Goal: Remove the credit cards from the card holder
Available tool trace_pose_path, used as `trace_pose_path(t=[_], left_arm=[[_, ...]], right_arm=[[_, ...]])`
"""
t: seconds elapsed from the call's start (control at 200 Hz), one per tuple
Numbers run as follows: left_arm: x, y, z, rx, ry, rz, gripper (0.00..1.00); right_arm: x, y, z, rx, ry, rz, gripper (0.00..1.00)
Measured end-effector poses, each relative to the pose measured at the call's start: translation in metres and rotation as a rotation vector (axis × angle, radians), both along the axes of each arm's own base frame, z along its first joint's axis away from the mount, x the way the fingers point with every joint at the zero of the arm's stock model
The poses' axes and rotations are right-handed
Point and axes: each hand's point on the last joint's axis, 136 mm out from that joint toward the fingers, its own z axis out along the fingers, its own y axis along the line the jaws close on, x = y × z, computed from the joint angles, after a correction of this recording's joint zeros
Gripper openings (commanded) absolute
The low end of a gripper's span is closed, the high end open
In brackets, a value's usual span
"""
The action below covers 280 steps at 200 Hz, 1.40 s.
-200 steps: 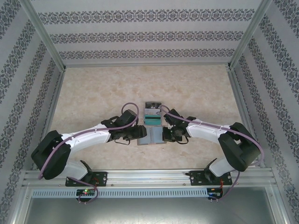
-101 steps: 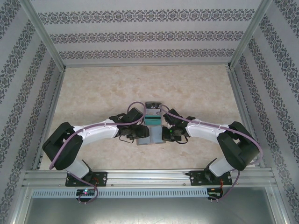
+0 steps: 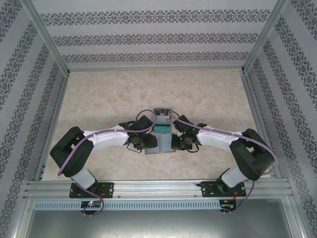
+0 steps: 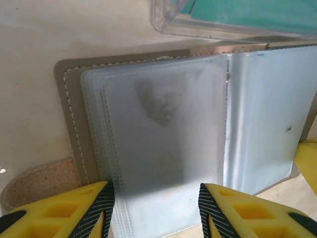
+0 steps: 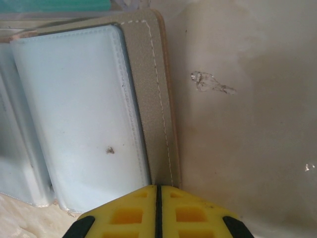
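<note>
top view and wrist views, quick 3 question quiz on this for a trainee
1. True or false: the card holder is folded shut.
2. Pick one: which arm's jaws are shut? A the left, B the right, C both.
3. Fill the gap: the card lying just past the holder's far edge is ___ in colour.

Key: 1 false, it lies open with its clear sleeves showing. 2 B. 3 teal.
</note>
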Motion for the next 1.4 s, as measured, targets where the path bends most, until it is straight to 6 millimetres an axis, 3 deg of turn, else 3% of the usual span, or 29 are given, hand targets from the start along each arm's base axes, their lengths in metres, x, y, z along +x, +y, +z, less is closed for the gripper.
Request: trace_pose_path(t=[0.19, 0.46, 0.674, 0.989, 1.229, 1.399], left_arm=[[-0.002, -0.004, 0.001, -0.02, 0.004, -0.028, 0.51], [-0.003, -0.014, 0.006, -0.066, -0.003, -0.074, 0.62], [-0.002, -0.024, 0.013, -0.098, -0.02, -0.107, 0.87], [0.004, -0.034, 0.026, -0.126, -0.051, -0.125, 1.0], [0.004, -0.04, 0.033, -0.13, -0.068, -0.14, 1.0], [0.004, -0.035, 0.034, -0.105, -0.076, -0.132, 1.0]], right_arm=[[0.0, 0.0, 0.0, -0.002, 0.004, 0.0, 0.0], [0.0, 0.0, 0.0, -0.006, 0.012, -0.003, 0.0], [0.0, 0.001, 0.0, -0.005, 0.012, -0.003, 0.0], [0.0, 0.0, 0.0, -0.006, 0.012, -0.003, 0.0], [0.0, 0.0, 0.0, -0.006, 0.01, -0.004, 0.0], [0.002, -0.005, 0.003, -0.007, -0.01, -0.014, 0.1]])
